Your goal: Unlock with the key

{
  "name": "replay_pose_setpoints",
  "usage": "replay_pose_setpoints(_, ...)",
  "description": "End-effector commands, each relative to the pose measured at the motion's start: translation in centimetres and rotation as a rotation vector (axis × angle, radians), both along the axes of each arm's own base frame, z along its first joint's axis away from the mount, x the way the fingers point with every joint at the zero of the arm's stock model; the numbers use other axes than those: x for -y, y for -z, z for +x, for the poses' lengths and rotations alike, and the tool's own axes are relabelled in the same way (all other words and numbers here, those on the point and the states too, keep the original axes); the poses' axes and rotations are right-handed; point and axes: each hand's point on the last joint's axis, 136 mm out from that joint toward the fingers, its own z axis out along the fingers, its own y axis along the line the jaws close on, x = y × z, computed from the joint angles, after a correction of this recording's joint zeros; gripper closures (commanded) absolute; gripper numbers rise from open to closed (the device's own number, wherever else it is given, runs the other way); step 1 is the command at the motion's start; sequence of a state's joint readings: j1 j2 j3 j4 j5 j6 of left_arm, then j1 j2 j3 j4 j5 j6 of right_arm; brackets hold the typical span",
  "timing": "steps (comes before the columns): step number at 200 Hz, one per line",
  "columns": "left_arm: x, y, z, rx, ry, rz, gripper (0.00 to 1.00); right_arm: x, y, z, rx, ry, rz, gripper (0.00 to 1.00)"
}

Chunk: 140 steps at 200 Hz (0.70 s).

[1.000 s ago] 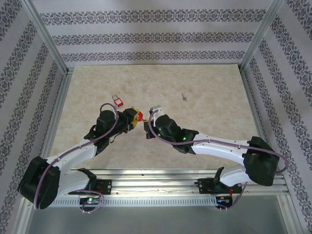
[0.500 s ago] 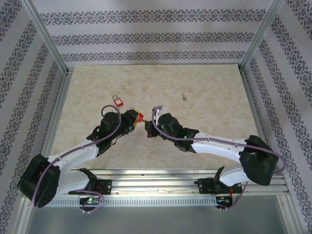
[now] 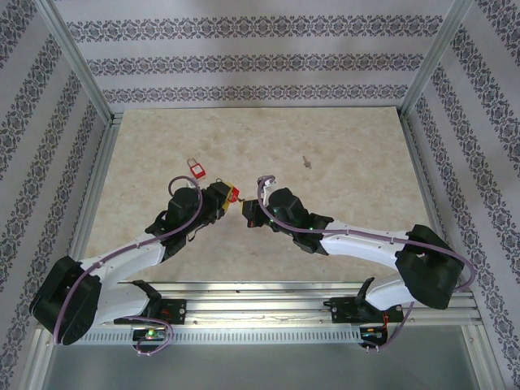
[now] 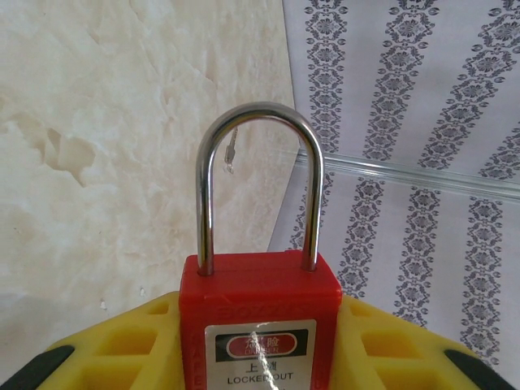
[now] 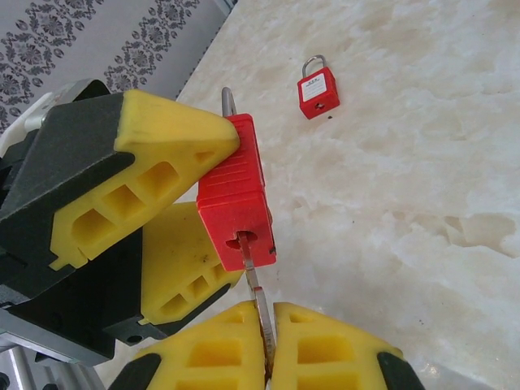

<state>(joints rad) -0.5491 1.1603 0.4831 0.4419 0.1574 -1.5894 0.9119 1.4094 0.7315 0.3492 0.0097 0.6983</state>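
**A:** What's lying around them, and is anything in the way?

**B:** A second padlock (image 5: 318, 88), red as well, lies flat on the marble-look table (image 3: 349, 138), well apart from the arms on the far left side. A small grey thing (image 3: 306, 161) sits farther right, too small to name (the left wrist camera catches it through the shackle's arch). Patterned wallpaper (image 3: 244, 65) closes in the back and sides. Nothing stands between the two grippers except what they carry.

**A:** And the lock being worked on?

**B:** The padlock (image 5: 234, 191) is off the table, clamped between the yellow fingers (image 5: 166, 130) of the left gripper (image 3: 227, 193), which grips its body from both sides. Its steel shackle (image 4: 260, 114) sits seated in the body on both legs and points away from the right arm.

**A:** The key?

**B:** The right gripper (image 5: 268, 329) is pinched tight on the key (image 5: 253, 284). The blade runs from between its yellow pads up into the keyhole on the padlock's bottom face.

**A:** Any writing?

**B:** A white label (image 4: 260, 349) on the padlock's face reads "LOCKED OUT" in black. Above that there is a red oval and some Chinese characters, which glare makes hard to read. The second padlock shows a pale label too, but it is too small to read.
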Motion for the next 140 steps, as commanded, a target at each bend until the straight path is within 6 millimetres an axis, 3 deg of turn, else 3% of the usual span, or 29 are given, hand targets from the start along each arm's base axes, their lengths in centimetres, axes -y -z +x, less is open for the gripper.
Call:
replay_pose_setpoints(1, 4.0, -2.6, -3.0, 0.033, 0.228, -0.037, 1.00, -0.6, -3.2, 1.4, 0.095, 0.023, 0.024, 1.00)
replay_pose_setpoints(34, 4.4, -2.2, -3.0, 0.007, 0.243, -0.032, 1.00, -2.5, -3.2, 0.2, 0.200, -0.061, -0.166, 1.00)
replay_pose_setpoints(62, 4.6, -2.5, -2.6, 0.010, 0.239, -0.034, 1.00, -3.5, -2.9, -0.4, 0.240, -0.094, -0.224, 1.00)
replay_pose_setpoints(140, 4.4, -4.2, -2.4, 0.116, 0.220, -0.070, 1.00, -2.0, -3.7, 1.7, 0.130, -0.027, 0.003, 1.00)
